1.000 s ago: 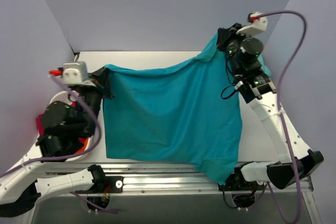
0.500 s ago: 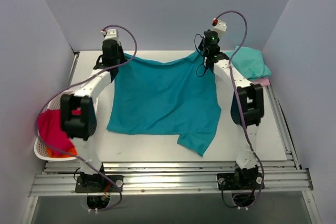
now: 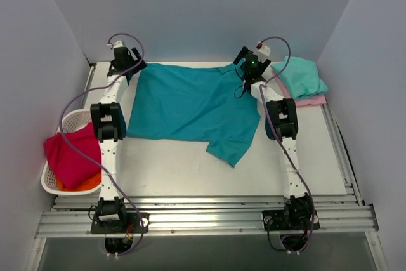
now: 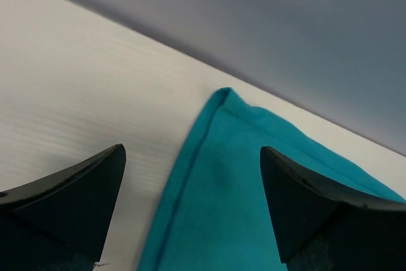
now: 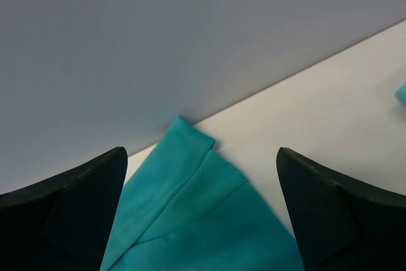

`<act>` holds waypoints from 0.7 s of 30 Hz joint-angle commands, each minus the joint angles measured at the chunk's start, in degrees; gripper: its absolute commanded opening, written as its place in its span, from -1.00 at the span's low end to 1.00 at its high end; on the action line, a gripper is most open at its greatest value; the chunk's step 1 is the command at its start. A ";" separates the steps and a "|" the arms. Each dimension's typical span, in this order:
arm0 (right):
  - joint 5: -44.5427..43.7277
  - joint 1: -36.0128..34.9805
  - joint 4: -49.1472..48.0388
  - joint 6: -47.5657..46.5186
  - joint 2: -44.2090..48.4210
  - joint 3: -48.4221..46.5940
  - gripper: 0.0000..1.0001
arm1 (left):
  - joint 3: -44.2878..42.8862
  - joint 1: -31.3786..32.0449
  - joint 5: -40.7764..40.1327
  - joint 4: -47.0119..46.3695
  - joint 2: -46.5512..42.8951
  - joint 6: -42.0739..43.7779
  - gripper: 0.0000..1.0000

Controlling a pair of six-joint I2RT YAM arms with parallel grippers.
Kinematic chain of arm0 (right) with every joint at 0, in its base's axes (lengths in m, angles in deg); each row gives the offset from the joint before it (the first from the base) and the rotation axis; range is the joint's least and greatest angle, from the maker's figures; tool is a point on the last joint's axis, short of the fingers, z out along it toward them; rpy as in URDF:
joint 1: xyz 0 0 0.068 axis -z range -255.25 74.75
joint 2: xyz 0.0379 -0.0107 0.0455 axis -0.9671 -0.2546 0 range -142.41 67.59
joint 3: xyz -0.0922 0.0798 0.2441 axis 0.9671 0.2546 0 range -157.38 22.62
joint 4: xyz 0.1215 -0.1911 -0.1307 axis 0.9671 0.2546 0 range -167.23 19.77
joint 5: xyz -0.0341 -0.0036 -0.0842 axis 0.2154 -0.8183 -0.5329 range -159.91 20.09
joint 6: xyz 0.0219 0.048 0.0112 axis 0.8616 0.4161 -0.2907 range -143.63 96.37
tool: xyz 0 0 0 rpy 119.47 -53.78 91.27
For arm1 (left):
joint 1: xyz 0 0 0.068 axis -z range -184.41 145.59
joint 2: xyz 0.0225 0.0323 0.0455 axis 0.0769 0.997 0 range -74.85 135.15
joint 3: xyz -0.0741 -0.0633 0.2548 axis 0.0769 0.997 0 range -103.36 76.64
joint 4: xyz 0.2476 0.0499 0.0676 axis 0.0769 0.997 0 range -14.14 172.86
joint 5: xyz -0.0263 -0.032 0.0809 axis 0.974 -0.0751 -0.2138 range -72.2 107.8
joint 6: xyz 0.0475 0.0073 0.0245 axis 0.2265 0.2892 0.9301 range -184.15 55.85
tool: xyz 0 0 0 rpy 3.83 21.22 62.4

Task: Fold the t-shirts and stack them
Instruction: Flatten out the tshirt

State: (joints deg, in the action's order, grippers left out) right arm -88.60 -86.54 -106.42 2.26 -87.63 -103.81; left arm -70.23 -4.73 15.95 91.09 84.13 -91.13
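top view: the deep teal t-shirt (image 3: 190, 103) lies spread flat in the middle, one sleeve trailing toward 5 o'clock. left gripper (image 3: 134, 68) sits at its 10 o'clock corner, right gripper (image 3: 243, 61) at its 1 o'clock corner. mint-green t-shirt (image 3: 301, 75) lies folded on the pink t-shirt (image 3: 314, 101) at 2 o'clock. left wrist: jaws wide apart, teal corner loose on the table (image 4: 76, 74) between them. right wrist: jaws apart too, nothing clamped.

Basket (image 3: 71, 118), white lattice: stands at the table's (image 3: 177, 172) edge, just left of the left arm (image 3: 106, 157). Contents: 1 red cloth (image 3: 66, 157) hanging over the rim and 1 orange item (image 3: 87, 184) under it. Metal rail (image 3: 203, 217): runs beneath both arm bases. Grey walls (image 3: 203, 11): 3, beyond and flanking the arms.
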 commanded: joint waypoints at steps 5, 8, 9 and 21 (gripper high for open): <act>-6.52 -1.01 -14.40 -4.44 26.70 20.93 1.00 | 23.01 -1.71 -4.13 -17.15 -26.42 -2.90 0.90; -7.75 -1.28 -15.11 -4.18 36.28 32.53 1.00 | 31.00 -1.09 -6.31 -15.93 -35.20 -1.94 0.90; -8.19 -1.45 -14.50 -3.14 38.74 38.05 1.00 | 33.81 -0.39 -7.11 -15.75 -40.19 -1.24 0.90; -7.67 -1.98 0.52 6.44 60.55 65.43 0.97 | 79.09 8.93 -14.15 -15.49 -68.44 -3.69 0.92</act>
State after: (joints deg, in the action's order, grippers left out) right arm -95.40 -88.07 -111.27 4.78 -28.51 -41.19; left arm 2.05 3.86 4.55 74.10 15.98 -92.92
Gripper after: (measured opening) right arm 0.987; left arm 0.957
